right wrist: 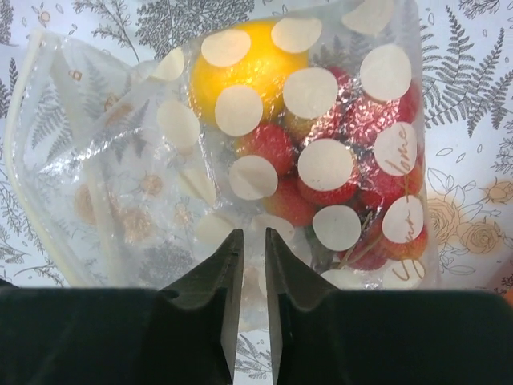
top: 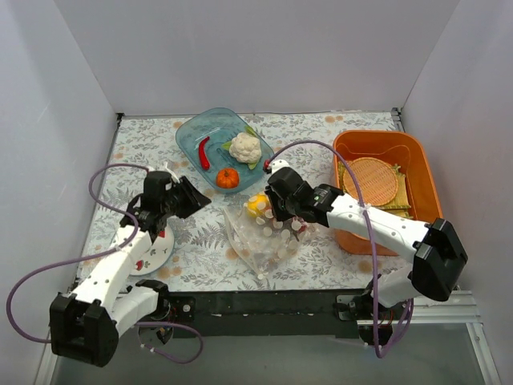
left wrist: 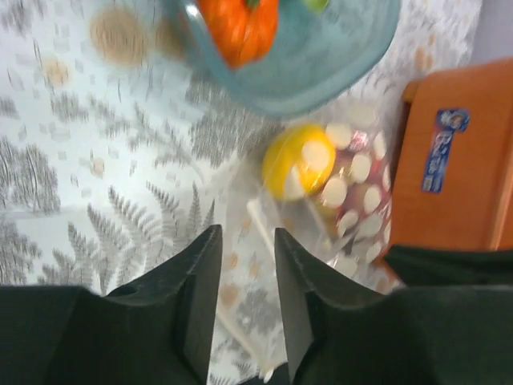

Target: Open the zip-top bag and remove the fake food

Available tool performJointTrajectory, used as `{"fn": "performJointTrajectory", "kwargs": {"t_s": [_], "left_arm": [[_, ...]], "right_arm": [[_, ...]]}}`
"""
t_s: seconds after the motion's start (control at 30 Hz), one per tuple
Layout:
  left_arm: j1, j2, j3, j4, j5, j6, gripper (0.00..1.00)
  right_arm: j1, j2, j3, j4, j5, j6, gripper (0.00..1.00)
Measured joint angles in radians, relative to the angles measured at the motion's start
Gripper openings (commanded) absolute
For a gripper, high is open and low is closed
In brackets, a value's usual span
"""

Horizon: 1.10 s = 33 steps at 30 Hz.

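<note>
The zip-top bag [top: 260, 237] lies on the patterned cloth at centre, its mouth facing left. It holds a yellow lemon [top: 256, 205] and red pieces [right wrist: 353, 184]. My right gripper [top: 271, 210] is over the bag's far end. In the right wrist view its jaws [right wrist: 253, 241] stand nearly closed with nothing between them, above the bag. My left gripper [top: 200, 196] is open, left of the bag. In the left wrist view [left wrist: 247, 237] the bag's zip edge shows between the jaws. A white cauliflower [top: 245, 147], an orange pumpkin [top: 228, 177] and a red chili [top: 204, 152] lie in the teal bowl [top: 196, 132].
An orange bin [top: 417, 160] with a woven mat stands at the right, close behind my right arm. A white plate [top: 156, 250] lies under my left arm. White walls close in the left, back and right sides.
</note>
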Motion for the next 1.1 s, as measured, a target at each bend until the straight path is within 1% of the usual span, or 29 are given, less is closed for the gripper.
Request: {"fn": "performJointTrajectory", "kwargs": {"t_s": [0.1,0.23,0.33,0.4,0.43,0.5,0.63,0.7,0.73,0.77,0.83,0.97,1.1], "left_arm": [[-0.082,-0.080,-0.094,-0.039,-0.020,-0.044,0.27],[-0.266,-0.105,-0.182,-0.034,-0.051,-0.151,0.25],[-0.379,-0.090,-0.241,0.024,-0.054,-0.240,0.23],[-0.423,-0.063,-0.267,0.076,-0.061,-0.294,0.26],[-0.441,-0.044,-0.273,0.101,-0.071,-0.322,0.30],[-0.480,-0.008,-0.275,0.157,-0.098,-0.372,0.30],[-0.549,0.065,-0.275,0.293,-0.164,-0.464,0.30],[-0.583,0.118,-0.275,0.343,-0.219,-0.501,0.30],[-0.595,0.144,-0.275,0.356,-0.244,-0.517,0.31],[-0.605,0.166,-0.275,0.370,-0.264,-0.531,0.34],[-0.616,0.197,-0.278,0.397,-0.307,-0.552,0.35],[-0.621,0.208,-0.311,0.483,-0.370,-0.571,0.38],[-0.622,0.264,-0.311,0.533,-0.402,-0.567,0.45]], "right_arm": [[-0.023,0.042,0.038,0.002,-0.001,-0.014,0.35],[-0.064,0.097,0.075,0.013,-0.023,-0.030,0.35],[-0.085,0.153,0.125,0.013,-0.032,-0.034,0.34],[-0.089,0.197,0.169,0.013,-0.034,-0.036,0.34],[-0.088,0.220,0.193,0.011,-0.033,-0.038,0.32],[-0.088,0.258,0.230,0.014,-0.032,-0.038,0.32],[-0.088,0.318,0.273,0.017,-0.019,-0.030,0.31],[-0.090,0.345,0.286,0.021,-0.010,-0.026,0.32],[-0.092,0.356,0.289,0.023,-0.006,-0.023,0.34],[-0.095,0.369,0.292,0.023,-0.002,-0.021,0.35],[-0.100,0.384,0.293,0.024,0.003,-0.017,0.36],[-0.108,0.424,0.299,0.031,0.003,-0.001,0.40],[-0.116,0.445,0.304,0.041,-0.006,0.004,0.40]]}}
